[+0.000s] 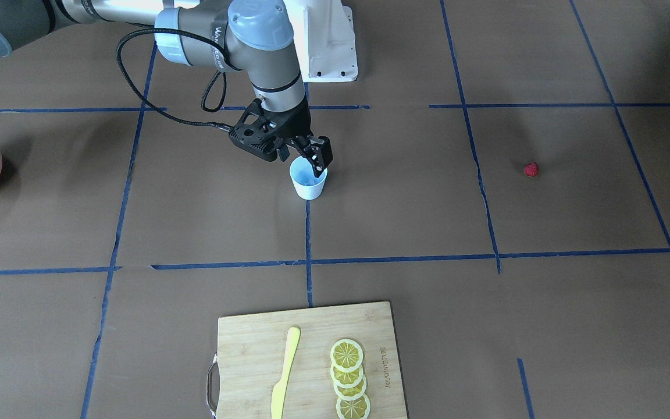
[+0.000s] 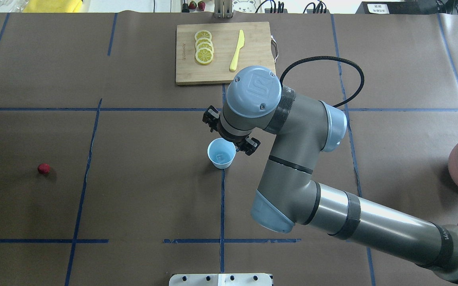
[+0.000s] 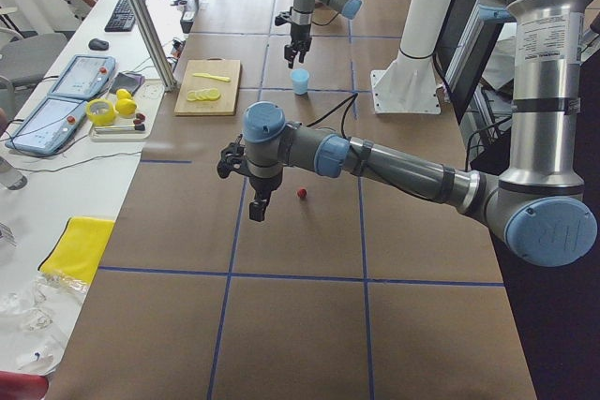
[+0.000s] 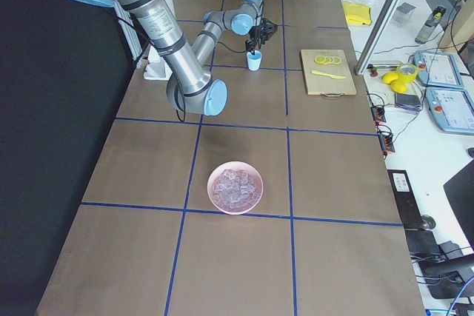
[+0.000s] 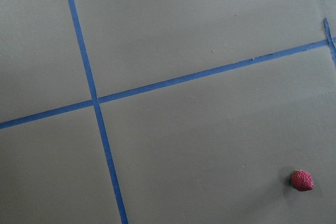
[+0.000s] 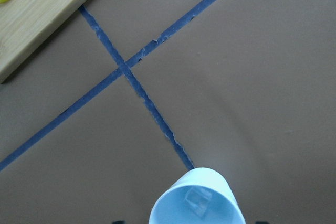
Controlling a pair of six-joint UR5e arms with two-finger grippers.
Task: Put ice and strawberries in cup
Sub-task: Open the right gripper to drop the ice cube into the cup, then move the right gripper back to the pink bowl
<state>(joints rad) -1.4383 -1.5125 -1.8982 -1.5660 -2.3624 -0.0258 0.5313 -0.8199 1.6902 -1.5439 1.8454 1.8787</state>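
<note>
The pale blue cup (image 1: 309, 185) stands upright at the table's middle, also seen from overhead (image 2: 221, 154). My right gripper (image 1: 303, 160) hangs open just over its rim, a finger on each side. The right wrist view shows one clear ice cube (image 6: 197, 201) inside the cup (image 6: 173, 211). More ice (image 4: 235, 186) fills the pink bowl (image 4: 215, 196) on my right side. The strawberry (image 1: 531, 169) lies alone on the table on my left side, and shows in the left wrist view (image 5: 302, 180). My left gripper (image 3: 258, 210) hovers above the table near it; it is open.
A wooden cutting board (image 1: 248, 349) lies at the far edge from me, with several lemon slices (image 1: 349, 378) and a yellow knife (image 1: 284, 372) on it. Blue tape lines cross the brown table. Screens and small items sit on a side bench (image 3: 56, 114).
</note>
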